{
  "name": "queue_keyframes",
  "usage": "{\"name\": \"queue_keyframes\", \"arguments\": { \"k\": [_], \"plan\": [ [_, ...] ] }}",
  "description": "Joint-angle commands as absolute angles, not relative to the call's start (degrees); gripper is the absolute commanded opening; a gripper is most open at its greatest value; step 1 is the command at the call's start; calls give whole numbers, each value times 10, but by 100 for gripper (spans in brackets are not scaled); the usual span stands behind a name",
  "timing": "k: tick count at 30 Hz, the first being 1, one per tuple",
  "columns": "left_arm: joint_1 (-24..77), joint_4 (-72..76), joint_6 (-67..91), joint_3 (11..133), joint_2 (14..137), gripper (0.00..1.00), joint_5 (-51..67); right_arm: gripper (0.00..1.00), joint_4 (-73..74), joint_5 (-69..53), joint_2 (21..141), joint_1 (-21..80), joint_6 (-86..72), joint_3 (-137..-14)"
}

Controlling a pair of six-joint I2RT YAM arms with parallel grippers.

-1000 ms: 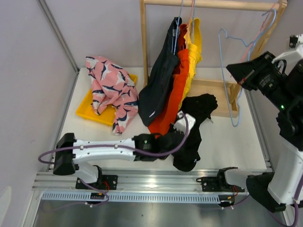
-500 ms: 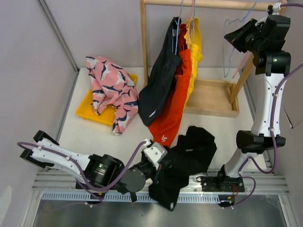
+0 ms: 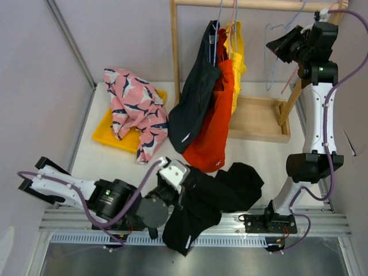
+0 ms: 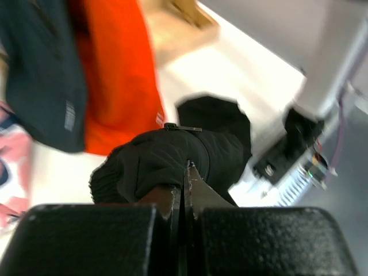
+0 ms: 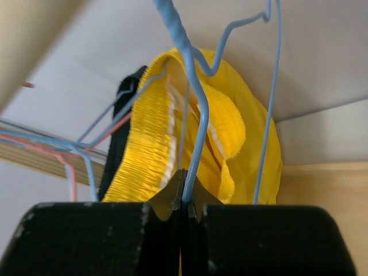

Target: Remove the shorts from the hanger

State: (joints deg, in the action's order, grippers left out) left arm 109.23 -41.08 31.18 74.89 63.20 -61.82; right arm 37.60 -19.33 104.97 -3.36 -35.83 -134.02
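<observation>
My left gripper (image 3: 185,185) is shut on the black shorts (image 3: 221,195), which trail over the table's front edge. In the left wrist view the jaws (image 4: 185,172) pinch a fold of the black shorts (image 4: 167,155). My right gripper (image 3: 275,45) is raised by the rail and shut on an empty blue wire hanger (image 3: 268,63); its wire (image 5: 195,115) runs between the jaws (image 5: 185,187). The dark slate grey shorts (image 3: 192,98), orange-red shorts (image 3: 215,123) and yellow shorts (image 3: 237,54) hang on the rail. The pink printed shorts (image 3: 135,106) lie on a yellow tray (image 3: 103,135).
The wooden rack has a left post (image 3: 174,52), a top rail and a flat base (image 3: 259,118) at the back middle. A pink wire hanger (image 3: 296,75) hangs by the right post. Walls close in the table on the left and at the back.
My left gripper has pulled the black shorts towards the near left. My right arm has swung across and lowered the blue hanger to the rail.
</observation>
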Motion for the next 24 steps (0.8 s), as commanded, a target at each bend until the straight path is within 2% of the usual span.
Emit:
{"name": "queue_keyframes", "arguments": {
  "k": [1, 7, 8, 9, 12, 13, 18, 19, 22, 23, 24],
  "plan": [
    [1045, -406, 227, 801, 597, 0, -665, 0, 310, -211, 1007, -35, -353, -1266],
    [918, -274, 27, 835, 557, 0, -630, 0, 323, -221, 982, -46, -352, -1224],
    [868, -238, 4, 842, 555, 0, -616, 4, 319, -222, 964, -47, -354, -1202],
    [841, -223, -50, 872, 555, 0, -580, 47, 318, -221, 955, -47, -356, -1191],
    [706, -221, -79, 938, 576, 0, -509, 99, 319, -222, 913, -47, -355, -1141],
    [638, -234, -73, 977, 601, 0, -445, 100, 320, -221, 901, -47, -353, -1126],
    [487, -253, -80, 1092, 692, 0, -346, 99, 335, -210, 771, -47, -312, -988],
    [426, -261, -72, 1157, 729, 0, -304, 99, 329, -207, 745, -47, -311, -958],
    [329, -293, -52, 1228, 814, 0, -263, 99, 310, -206, 644, -47, -307, -862],
    [311, -304, -52, 1303, 836, 0, -262, 99, 322, -201, 626, -47, -301, -848],
    [291, -315, -44, 1326, 857, 0, -252, 99, 330, -200, 592, -47, -299, -826]
  ]
}}
